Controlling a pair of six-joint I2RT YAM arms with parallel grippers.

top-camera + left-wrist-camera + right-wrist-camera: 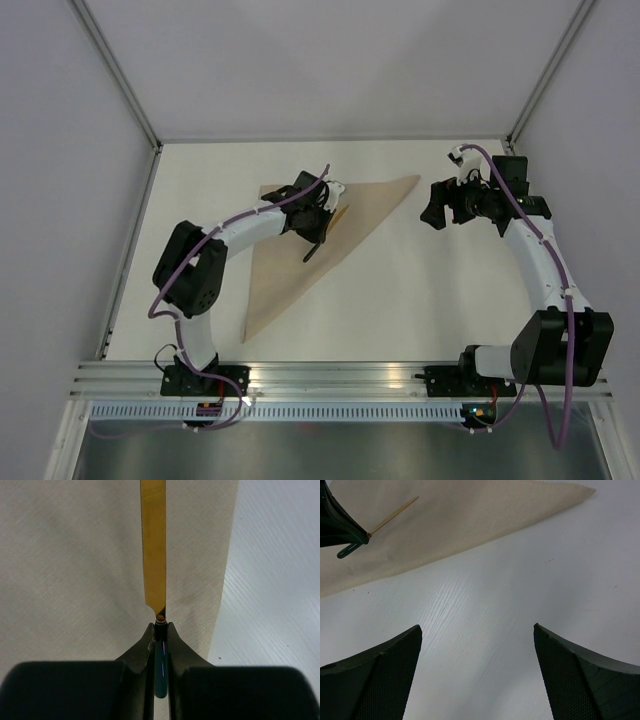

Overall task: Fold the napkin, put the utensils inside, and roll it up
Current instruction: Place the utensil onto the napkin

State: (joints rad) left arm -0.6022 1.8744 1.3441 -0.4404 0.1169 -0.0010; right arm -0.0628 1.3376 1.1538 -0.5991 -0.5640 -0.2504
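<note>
There was one napkin (300, 262), a single beige cloth lying as a triangle on the one white surface (420, 290). One utensil (153, 545) was in view, a slim piece with a golden blade and a dark green handle. Two arms were counted, the left arm (240, 228) and the right arm (545, 265). Each carried one gripper, two in all: the left gripper (160, 628) and the right gripper (477, 627).

The napkin (75, 555) is matt, finely woven cloth. The utensil (153, 555) has a glossy golden metal blade and a shiny dark green handle. The desk (280, 580) looks matt, faintly grained. My right claw (477, 625) wears matt black meshed pads (375, 680).
</note>
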